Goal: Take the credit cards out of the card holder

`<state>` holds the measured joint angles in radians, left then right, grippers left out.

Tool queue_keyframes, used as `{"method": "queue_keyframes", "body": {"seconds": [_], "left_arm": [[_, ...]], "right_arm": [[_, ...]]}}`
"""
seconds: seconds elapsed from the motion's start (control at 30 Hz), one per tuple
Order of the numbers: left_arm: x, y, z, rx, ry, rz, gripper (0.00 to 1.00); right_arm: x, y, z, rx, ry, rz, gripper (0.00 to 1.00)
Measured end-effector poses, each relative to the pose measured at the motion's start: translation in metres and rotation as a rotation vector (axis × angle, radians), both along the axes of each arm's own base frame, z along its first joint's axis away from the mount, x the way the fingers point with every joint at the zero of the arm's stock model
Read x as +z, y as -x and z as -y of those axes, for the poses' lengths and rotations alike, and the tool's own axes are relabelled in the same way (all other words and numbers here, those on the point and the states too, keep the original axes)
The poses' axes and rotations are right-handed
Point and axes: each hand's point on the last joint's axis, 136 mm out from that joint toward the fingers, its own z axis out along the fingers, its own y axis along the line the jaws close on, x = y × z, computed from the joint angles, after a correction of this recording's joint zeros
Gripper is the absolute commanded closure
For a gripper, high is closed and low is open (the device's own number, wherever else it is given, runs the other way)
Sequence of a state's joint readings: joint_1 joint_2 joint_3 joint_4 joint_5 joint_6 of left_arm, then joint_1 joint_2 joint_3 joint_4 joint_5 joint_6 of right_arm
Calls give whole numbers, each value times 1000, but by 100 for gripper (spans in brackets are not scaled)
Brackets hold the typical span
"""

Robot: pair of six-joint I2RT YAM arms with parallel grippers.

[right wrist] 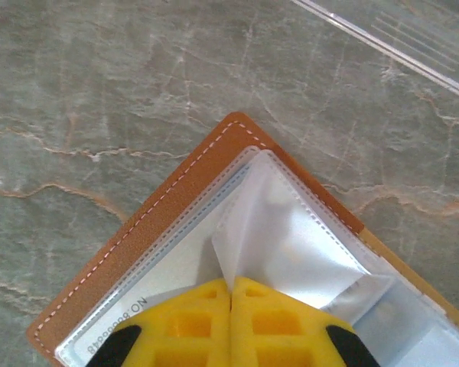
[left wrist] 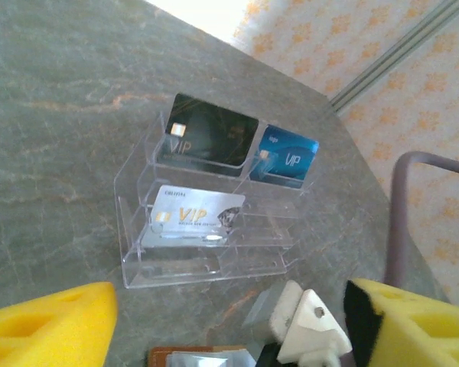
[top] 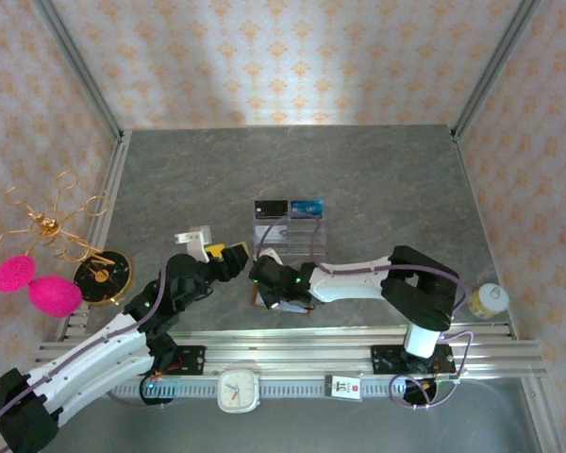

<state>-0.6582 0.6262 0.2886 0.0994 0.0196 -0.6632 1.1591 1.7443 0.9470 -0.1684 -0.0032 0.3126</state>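
The card holder (right wrist: 149, 206) lies open on the table (right wrist: 99, 76), near the front and about midway between the two arms. It is just in front of a clear acrylic stand (left wrist: 130, 191). The right tool (right wrist: 229, 294) is directly over it, pointing down onto the pale lining. Its yellow fingers are pressed tight together, and the corner of a pale flap (right wrist: 291, 237) with stitched edges runs into the seam between them. From here I cannot say whether they nip a card edge or only that clear sleeve.

A credit card (right wrist: 172, 267) sits inside the sleeve, its printed number just beside the fingers. Its long edge runs along the stitched leather border, so it lies diagonally to the tool. One corner of the wallet points away from the tool.

The left tool (left wrist: 231, 306) hangs just to the left of the wallet with its fingers spread wide and nothing between them. It faces across the wallet towards the stand. The right arm is plainly the nearer one, already on the wallet. The left is not yet close enough to pin the leather down, I would judge.

The stand holds a black card (left wrist: 210, 138) and a blue card (left wrist: 287, 157) on its upper tier. A pale VIP card (left wrist: 191, 218) sits lower down.

The pull will likely have to follow the sleeve's open side. Otherwise the whole wallet may lift with it.
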Motion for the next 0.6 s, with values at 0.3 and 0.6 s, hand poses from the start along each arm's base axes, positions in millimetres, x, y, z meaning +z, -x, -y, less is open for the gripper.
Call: {"method": "queue_keyframes", "body": {"seconds": [0.3,0.6], "left_arm": [[-67,11,12,-63,-42,-194,100],[-114,30,42,-211,-95,-341,100]], "right_arm": [[13,1,8,36,-186,-36,100],[21,9,4,73,-286,-30,100]]}}
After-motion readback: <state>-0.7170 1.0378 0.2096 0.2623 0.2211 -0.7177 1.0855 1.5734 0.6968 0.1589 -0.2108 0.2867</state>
